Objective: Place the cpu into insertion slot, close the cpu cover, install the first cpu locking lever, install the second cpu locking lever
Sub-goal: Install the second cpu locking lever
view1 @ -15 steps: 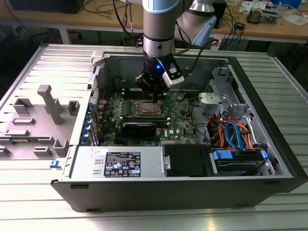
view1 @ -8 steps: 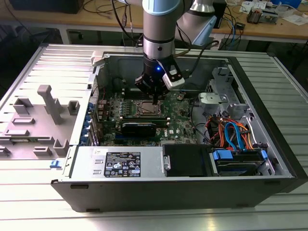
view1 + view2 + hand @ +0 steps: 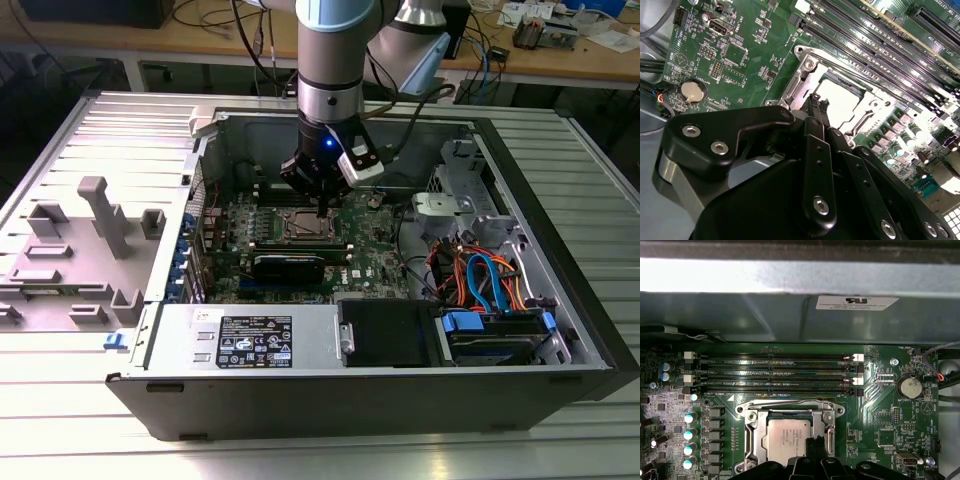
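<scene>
Silver-grey square cpu (image 3: pixel 785 437) sat framed by the thin silver metal cpu cover (image 3: pixel 753 426), directly beneath my black gripper (image 3: pixel 815 450), fingers pinched together, holding nothing.

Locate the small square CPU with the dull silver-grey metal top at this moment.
The small square CPU with the dull silver-grey metal top lies in the silver-rimmed socket on the green motherboard, beside the long black memory slots, directly under the black gripper.

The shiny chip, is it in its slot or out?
In. The cpu lies flat inside the insertion slot, framed by the cpu cover, under the claw.
</scene>
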Robot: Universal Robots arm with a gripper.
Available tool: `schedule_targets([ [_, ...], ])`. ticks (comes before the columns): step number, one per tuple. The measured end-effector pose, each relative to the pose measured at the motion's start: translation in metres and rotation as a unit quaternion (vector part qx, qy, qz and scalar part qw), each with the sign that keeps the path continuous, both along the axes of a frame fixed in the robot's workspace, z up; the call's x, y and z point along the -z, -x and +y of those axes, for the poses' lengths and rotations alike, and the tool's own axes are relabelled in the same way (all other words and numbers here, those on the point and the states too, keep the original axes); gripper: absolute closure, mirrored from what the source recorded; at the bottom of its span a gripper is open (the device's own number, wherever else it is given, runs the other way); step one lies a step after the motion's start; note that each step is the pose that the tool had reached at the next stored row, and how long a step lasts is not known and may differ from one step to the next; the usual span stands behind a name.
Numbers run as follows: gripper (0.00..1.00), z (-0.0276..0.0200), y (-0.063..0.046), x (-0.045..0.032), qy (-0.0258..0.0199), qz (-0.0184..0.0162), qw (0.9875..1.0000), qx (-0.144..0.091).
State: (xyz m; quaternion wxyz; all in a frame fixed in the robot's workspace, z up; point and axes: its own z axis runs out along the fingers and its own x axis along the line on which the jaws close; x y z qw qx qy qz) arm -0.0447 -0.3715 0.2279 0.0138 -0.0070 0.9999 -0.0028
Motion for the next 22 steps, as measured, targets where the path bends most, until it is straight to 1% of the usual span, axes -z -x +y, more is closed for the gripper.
schedule_targets([
  [4, 0.89, -0.0001, 0.000, -0.0013, 0.0001, 0.0001, 1.0000, 0.000],
  [8, 0.89, 0.0000, 0.000, -0.0053, 0.0000, 0.0000, 1.0000, 0.000],
  [12, 0.89, -0.0006, 0.000, -0.0056, 0.0001, 0.0001, 1.0000, 0.000],
  [14, 0.89, -0.0022, 0.000, -0.0054, 0.0000, 0.0000, 1.0000, 0.000],
  [17, 0.89, -0.0075, 0.000, -0.0054, 0.0000, 0.0000, 1.0000, 0.000],
  [20, 0.89, -0.0118, 0.000, -0.0055, 0.0000, 0.0000, 1.0000, 0.000],
  [22, 0.89, -0.0127, 0.000, -0.0057, 0.0001, 0.0000, 1.0000, 0.000],
])
